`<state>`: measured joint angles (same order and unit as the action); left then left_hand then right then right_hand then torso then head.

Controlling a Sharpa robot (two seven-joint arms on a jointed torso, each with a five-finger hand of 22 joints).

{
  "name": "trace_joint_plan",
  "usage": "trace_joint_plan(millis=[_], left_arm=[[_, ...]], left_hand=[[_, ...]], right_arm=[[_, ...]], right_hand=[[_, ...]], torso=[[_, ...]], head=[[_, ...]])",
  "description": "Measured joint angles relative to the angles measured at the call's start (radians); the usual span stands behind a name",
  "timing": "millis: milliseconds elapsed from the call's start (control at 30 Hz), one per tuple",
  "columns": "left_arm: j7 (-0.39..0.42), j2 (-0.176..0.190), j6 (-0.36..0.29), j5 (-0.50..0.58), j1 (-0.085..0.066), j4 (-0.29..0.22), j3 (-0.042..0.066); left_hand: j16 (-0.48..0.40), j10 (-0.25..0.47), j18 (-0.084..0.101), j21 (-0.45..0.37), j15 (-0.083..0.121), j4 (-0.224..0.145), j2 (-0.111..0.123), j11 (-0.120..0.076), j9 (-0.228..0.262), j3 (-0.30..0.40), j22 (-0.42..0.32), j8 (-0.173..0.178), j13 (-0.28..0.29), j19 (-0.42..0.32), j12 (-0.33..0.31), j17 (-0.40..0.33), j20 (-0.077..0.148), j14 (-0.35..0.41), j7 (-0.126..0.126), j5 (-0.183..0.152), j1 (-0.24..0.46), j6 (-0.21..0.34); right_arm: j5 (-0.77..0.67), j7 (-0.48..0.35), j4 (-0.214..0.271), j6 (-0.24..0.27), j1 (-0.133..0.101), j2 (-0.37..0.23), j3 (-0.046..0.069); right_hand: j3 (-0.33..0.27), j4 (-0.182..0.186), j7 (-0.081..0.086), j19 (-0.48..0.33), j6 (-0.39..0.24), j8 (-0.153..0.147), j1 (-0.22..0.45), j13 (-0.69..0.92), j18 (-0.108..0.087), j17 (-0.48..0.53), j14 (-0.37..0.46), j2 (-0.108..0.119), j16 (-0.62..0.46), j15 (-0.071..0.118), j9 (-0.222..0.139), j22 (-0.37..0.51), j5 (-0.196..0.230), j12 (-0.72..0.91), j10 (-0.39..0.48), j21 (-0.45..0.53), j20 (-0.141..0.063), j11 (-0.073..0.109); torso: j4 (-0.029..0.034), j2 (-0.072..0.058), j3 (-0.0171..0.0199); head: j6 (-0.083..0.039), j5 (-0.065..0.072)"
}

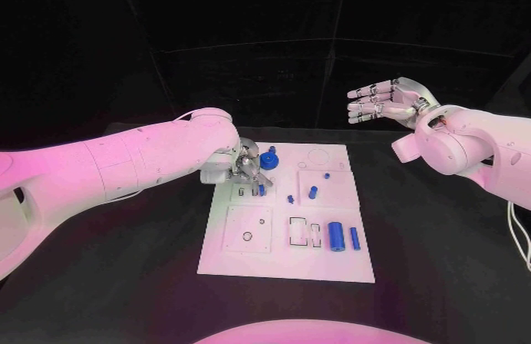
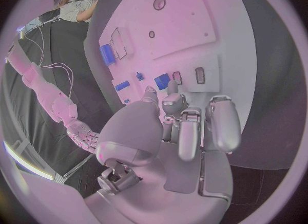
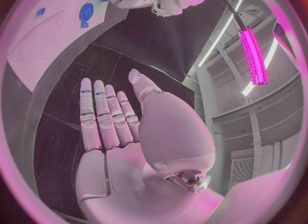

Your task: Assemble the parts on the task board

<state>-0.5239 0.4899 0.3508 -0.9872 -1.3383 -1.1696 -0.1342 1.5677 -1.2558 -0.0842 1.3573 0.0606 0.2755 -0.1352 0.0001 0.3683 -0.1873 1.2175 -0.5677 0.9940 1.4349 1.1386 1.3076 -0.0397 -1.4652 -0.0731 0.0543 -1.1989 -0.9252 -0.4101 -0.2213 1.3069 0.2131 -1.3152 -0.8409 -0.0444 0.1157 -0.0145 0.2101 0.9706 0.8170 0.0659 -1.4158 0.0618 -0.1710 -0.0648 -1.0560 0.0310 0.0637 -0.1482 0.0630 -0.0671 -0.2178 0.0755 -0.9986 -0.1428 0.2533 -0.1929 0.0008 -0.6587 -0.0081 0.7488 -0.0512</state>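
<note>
A: Why is the left hand (image 1: 245,172) low on the task board (image 1: 282,263)?
B: Its fingers curl around a small blue part (image 2: 161,81) near the slots, seemingly to seat it; a true grip I cannot tell. The right hand (image 1: 384,100) waits raised aside, fingers straight, holding nothing

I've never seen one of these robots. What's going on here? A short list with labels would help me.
Setting: white task board on a black table
Parts: small blue pieces on the board, including a gear and two cylinders
Left hand: down on the board's far left area, fingers curled at a blue piece; a hold cannot be told
Right hand: raised off the board, fingers apart, holding nothing
</note>
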Motion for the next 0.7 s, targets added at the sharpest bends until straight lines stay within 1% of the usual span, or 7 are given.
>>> trace_joint_plan(millis=[233,267,467,533,600,667,700], left_arm=[[0.0,-0.004,0.012,0.0,0.0,0.001,-0.001],[0.0,-0.004,0.014,0.0,0.0,0.001,-0.001],[-0.001,-0.005,0.021,-0.001,0.0,0.001,-0.001],[-0.001,-0.006,0.022,-0.001,0.0,0.001,-0.001],[-0.001,-0.006,0.022,-0.001,0.0,0.001,-0.002],[-0.001,-0.007,0.023,-0.001,0.0,0.002,-0.002],[-0.001,-0.007,0.023,0.0,0.0,0.002,-0.002]], left_hand=[[0.0,0.0,0.0,0.0,0.0,-0.003,0.0,0.0,0.002,0.003,0.0,0.0,0.0,0.0,0.0,0.0,0.0,0.0,0.0,0.0,0.0,0.0],[0.0,0.0,0.0,0.0,0.0,-0.003,-0.004,0.0,0.002,0.003,0.0,0.0,0.0,0.0,0.0,0.0,0.0,0.0,0.0,0.0,-0.004,0.0],[0.0,0.0,0.0,0.0,0.0,-0.007,0.007,0.0,0.009,0.007,0.002,-0.004,0.0,0.0,-0.004,0.0,0.0,0.0,0.0,0.0,-0.014,0.0],[0.0,0.0,0.0,0.0,0.0,-0.01,0.002,0.0,0.01,0.01,0.002,-0.008,0.0,0.0,-0.004,0.0,0.0,0.0,0.0,0.0,-0.019,0.0],[0.0,0.0,0.0,0.0,0.0,-0.011,0.006,0.0,0.013,0.011,0.002,-0.008,0.0,0.0,-0.004,0.0,0.0,0.0,0.004,0.0,-0.023,0.004],[0.0,0.0,0.0,0.0,0.0,-0.018,-0.001,0.0,0.017,0.018,0.002,-0.012,0.0,0.0,-0.004,0.0,0.0,0.0,0.004,0.0,-0.034,0.004],[0.0,0.0,0.0,0.0,0.0,-0.022,0.0,0.0,0.019,0.022,0.002,-0.014,0.0,0.0,-0.004,0.0,0.0,0.0,0.004,0.0,-0.043,0.004]], right_arm=[[-0.002,-0.005,-0.002,0.003,0.0,0.005,0.0],[-0.003,-0.005,-0.002,0.004,0.0,0.005,0.0],[-0.004,-0.009,-0.005,0.006,0.0,0.007,0.0],[-0.004,-0.01,-0.005,0.006,0.0,0.007,0.0],[-0.004,-0.01,-0.006,0.007,0.0,0.008,0.0],[-0.004,-0.011,-0.007,0.007,0.0,0.009,0.0],[-0.005,-0.011,-0.007,0.007,0.0,0.01,0.0]], right_hand=[[0.0,0.0,0.0,0.003,0.0,0.0,0.004,0.0,0.0,0.0,0.0,-0.004,0.0,0.0,0.0,0.0,0.0,0.0,0.0,0.004,0.003,0.0],[0.0,0.0,0.0,0.003,0.0,0.0,0.004,0.0,0.0,0.0,0.0,-0.004,0.0,0.0,0.0,0.0,0.0,0.0,0.0,0.004,0.003,0.0],[0.0,0.0,0.0,0.003,0.0,0.0,0.004,0.0,0.0,0.0,0.0,-0.004,0.0,0.0,0.0,0.0,0.0,0.0,0.0,0.004,0.003,0.0],[0.0,0.0,0.0,0.003,0.0,0.0,0.004,0.0,0.0,0.0,0.0,-0.004,0.0,0.0,0.0,0.0,0.0,0.0,0.0,0.004,0.003,0.0],[0.0,0.0,0.0,0.003,0.0,0.0,0.004,0.0,0.0,0.001,0.0,-0.004,0.0,0.0,0.0,0.001,-0.005,0.0,0.0,0.004,0.003,0.0],[0.0,0.0,0.0,0.003,0.0,0.0,0.004,0.0,0.0,0.001,0.0,-0.004,0.0,0.0,0.0,0.001,-0.006,0.0,0.0,0.004,0.003,0.0],[0.0,0.0,0.0,0.003,0.0,0.0,0.004,0.0,0.0,0.001,0.0,-0.004,0.0,0.0,0.0,0.001,-0.006,0.0,0.0,0.004,0.003,0.0]], torso=[[0.0,0.0,-0.0002],[0.0,0.0,-0.0002],[0.0,0.0,-0.0003],[0.0,0.0,-0.0002],[0.0,0.0,-0.0002],[0.0002,0.0,-0.0002],[0.0003,0.0,-0.0002]], head=[[0.001,0.001],[0.001,0.001],[0.002,0.002],[0.003,0.003],[0.003,0.003],[0.003,0.003],[0.003,0.003]])
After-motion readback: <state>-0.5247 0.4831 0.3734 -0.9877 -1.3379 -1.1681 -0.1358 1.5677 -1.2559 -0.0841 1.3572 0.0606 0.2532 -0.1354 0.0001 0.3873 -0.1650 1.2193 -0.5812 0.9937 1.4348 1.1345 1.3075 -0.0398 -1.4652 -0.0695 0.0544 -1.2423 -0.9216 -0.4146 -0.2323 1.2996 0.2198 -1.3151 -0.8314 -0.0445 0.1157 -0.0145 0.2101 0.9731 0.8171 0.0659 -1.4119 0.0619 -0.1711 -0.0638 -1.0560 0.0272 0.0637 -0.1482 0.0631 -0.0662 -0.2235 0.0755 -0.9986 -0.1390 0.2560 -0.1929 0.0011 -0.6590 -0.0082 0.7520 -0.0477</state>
